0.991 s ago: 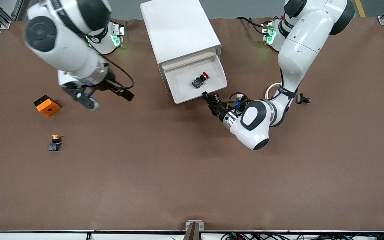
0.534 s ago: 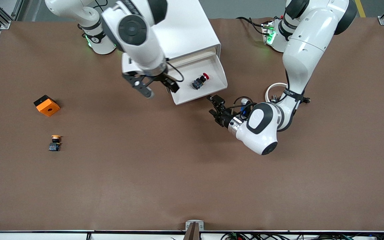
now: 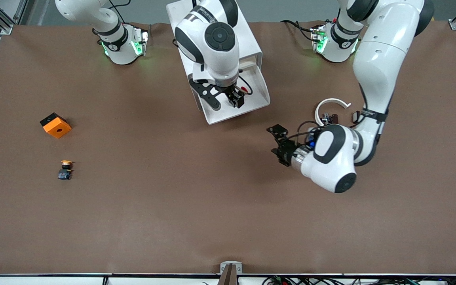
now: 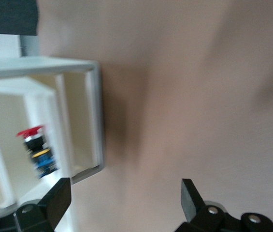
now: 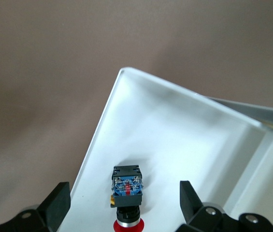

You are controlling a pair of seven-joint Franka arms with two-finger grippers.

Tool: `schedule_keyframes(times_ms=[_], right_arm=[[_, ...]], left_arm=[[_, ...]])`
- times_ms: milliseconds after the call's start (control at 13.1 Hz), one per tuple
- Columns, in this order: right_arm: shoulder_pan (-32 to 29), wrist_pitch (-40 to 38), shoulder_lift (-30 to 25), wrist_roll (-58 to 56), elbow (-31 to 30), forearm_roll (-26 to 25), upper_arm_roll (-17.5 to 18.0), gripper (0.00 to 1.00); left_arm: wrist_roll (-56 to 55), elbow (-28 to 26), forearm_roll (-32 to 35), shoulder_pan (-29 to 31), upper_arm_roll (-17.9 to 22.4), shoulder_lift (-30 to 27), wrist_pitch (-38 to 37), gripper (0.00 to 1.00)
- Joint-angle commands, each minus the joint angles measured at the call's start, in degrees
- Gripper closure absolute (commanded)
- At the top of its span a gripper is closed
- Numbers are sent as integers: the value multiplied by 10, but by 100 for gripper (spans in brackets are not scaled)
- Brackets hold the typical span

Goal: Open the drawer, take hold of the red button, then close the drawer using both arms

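My right gripper point(image 3: 225, 101): spread, over the open drawer point(image 3: 216, 114), upper centre
My left gripper point(image 3: 278, 142): spread, mid-right of frame
Button point(image 5: 126, 197): lying in drawer

Button point(image 5: 126, 198) almost wholly hidden under right gripper point(image 3: 225, 101) in front view, cap cut off in right wrist view.

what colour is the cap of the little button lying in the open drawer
Red: a red mushroom cap on the small black and blue push button, clearest in the left wrist view.
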Motion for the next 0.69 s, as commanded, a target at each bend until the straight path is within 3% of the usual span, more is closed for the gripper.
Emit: schedule_keyframes(times_ms=[0, 152, 457, 610], right_arm=[[19, 11, 30, 22, 19, -10, -8, 0], [22, 15, 40, 22, 19, -28, -7, 0], [28, 23, 49, 22, 17, -41, -7, 0], [31, 27, 55, 22, 17, -42, -7, 0]], left_arm=[[10, 14, 61, 15, 1, -10, 0, 0], [32, 14, 88, 33, 3, -12, 0, 0], [89, 11, 239, 47, -2, -18, -2, 0], [132, 11, 257, 48, 0, -17, -1, 0]])
